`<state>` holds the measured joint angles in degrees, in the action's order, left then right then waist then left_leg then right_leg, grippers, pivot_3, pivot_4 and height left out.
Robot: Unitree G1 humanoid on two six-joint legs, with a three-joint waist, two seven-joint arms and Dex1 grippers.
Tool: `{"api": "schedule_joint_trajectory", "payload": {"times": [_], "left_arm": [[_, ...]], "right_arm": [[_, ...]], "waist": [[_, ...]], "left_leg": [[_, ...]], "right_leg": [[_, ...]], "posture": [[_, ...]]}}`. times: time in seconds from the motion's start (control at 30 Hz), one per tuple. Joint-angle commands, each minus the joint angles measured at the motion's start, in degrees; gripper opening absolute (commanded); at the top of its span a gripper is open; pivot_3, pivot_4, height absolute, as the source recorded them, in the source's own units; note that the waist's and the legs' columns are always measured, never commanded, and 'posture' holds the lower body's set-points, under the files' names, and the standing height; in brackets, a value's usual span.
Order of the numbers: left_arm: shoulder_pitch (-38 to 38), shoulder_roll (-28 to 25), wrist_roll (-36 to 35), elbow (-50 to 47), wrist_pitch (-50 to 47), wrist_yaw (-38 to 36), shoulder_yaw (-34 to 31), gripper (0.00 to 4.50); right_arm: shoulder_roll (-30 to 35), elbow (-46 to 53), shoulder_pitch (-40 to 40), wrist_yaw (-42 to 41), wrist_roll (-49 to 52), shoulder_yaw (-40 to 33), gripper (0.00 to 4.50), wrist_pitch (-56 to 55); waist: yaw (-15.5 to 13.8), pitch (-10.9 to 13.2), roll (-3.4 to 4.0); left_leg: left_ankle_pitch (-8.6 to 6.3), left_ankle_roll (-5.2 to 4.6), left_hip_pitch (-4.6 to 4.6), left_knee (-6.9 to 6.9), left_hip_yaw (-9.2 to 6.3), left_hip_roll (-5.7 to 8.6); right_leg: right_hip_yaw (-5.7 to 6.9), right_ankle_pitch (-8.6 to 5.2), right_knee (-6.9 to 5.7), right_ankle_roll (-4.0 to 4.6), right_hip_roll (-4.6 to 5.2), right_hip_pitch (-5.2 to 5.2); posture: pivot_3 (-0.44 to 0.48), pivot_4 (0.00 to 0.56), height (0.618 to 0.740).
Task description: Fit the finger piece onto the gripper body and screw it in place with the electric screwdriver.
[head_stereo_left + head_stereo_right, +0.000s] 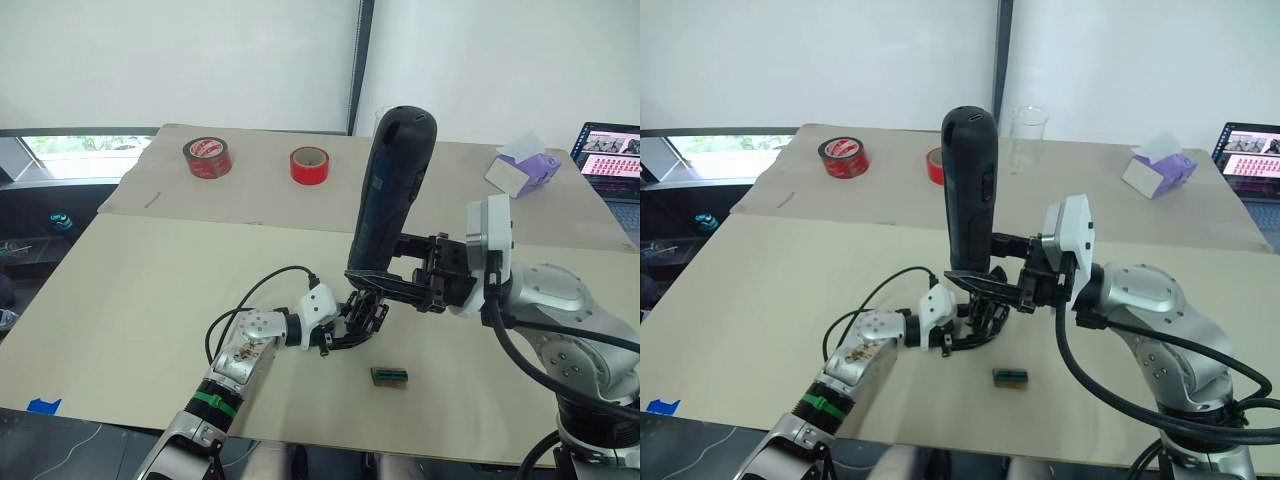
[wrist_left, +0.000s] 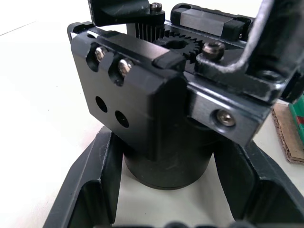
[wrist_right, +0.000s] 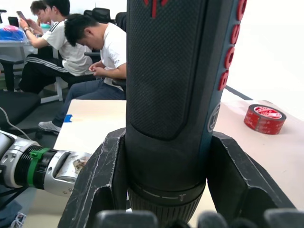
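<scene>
The beige surface spreads across the head views, with a second sheet of brown paper lying over its far part. Standing upright above the middle of it is the electric screwdriver, its butt end up and its lower end pointing down at the gripper body. The right claw reaches in from 3 o'clock and is closed around the screwdriver's lower barrel, one finger pressed to each side of it in the right wrist view. The left claw comes in from 8 o'clock and grips the gripper body, which sits on the surface directly under the screwdriver; in the left wrist view the body's round base is held between the two fingers, gear teeth and screw heads showing on top. At 5 o'clock from the gripper body, close by, lies a small green-and-brown block. Far off at 11 o'clock are two red tape rolls, at 1 o'clock a purple tissue box, and beyond it a laptop. A clear cup stands behind the screwdriver.
</scene>
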<state>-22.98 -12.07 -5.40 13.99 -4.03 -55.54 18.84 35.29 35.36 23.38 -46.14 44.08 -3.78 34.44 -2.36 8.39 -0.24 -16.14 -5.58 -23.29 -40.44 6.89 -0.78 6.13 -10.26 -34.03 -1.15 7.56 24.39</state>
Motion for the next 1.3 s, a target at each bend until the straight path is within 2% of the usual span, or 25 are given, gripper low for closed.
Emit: {"api": "schedule_joint_trajectory", "payload": {"times": [0.03,1.3], "left_arm": [[1.53,0.10,0.70,1.20,-1.97,-0.80,2.42,2.27],[1.36,0.24,0.74,1.44,-1.98,-0.81,2.43,2.27]], "right_arm": [[-0.20,1.15,1.15,-0.29,0.42,-1.61,1.92,-3.02],[-0.19,1.35,0.43,-1.71,-2.15,-0.43,1.92,-3.18]], "waist": [[0.01,0.00,0.00],[0.01,0.00,0.00]], "left_leg": [[0.00,0.00,0.00,0.00,0.00,0.00],[0.00,0.00,-0.01,0.00,-0.01,0.00]], "right_leg": [[0.00,0.00,0.00,0.00,0.00,0.00],[0.02,0.00,0.01,0.00,0.02,0.00]], "posture": [[0.000,0.150,0.740],[0.000,0.150,0.740]]}}
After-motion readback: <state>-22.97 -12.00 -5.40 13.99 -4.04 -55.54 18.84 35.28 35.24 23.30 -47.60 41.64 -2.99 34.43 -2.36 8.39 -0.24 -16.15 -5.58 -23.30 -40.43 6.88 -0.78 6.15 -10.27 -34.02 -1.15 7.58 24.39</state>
